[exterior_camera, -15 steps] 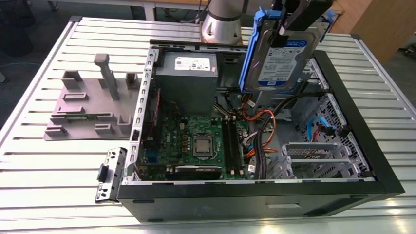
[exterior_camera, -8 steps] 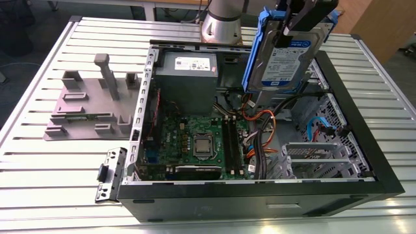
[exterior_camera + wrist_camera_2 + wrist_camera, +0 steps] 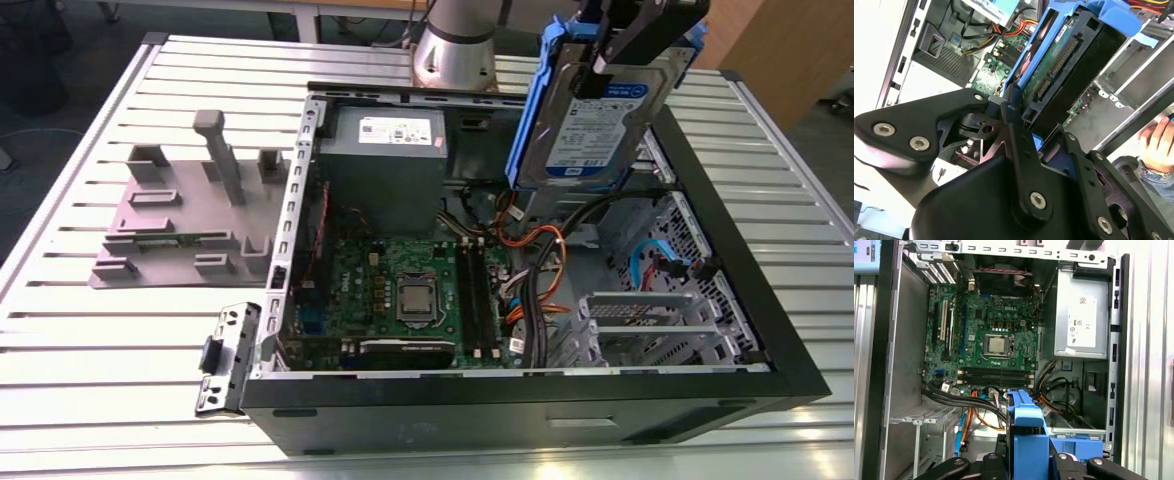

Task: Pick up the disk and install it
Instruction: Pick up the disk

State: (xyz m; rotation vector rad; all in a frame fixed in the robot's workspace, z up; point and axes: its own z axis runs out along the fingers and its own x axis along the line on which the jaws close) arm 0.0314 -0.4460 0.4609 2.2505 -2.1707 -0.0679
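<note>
Hanging upright above the open computer case (image 3: 534, 405), the disk (image 3: 594, 125) sits clamped by its blue bracket (image 3: 534, 110) in your closed gripper (image 3: 625, 62), so pickup looks done and you're mid-carry, with installation calling for a squared, steady descent.

I'm working in a robotics lab or workshop: a slatted silver aluminium bench (image 3: 80, 330) carries an opened black desktop computer case (image 3: 534, 410). A grey plastic fixture with upright posts (image 3: 160, 215) sits beside it.

Metal disk (image 3: 597, 130) — glossy blue plastic bracket (image 3: 537, 112)
</note>
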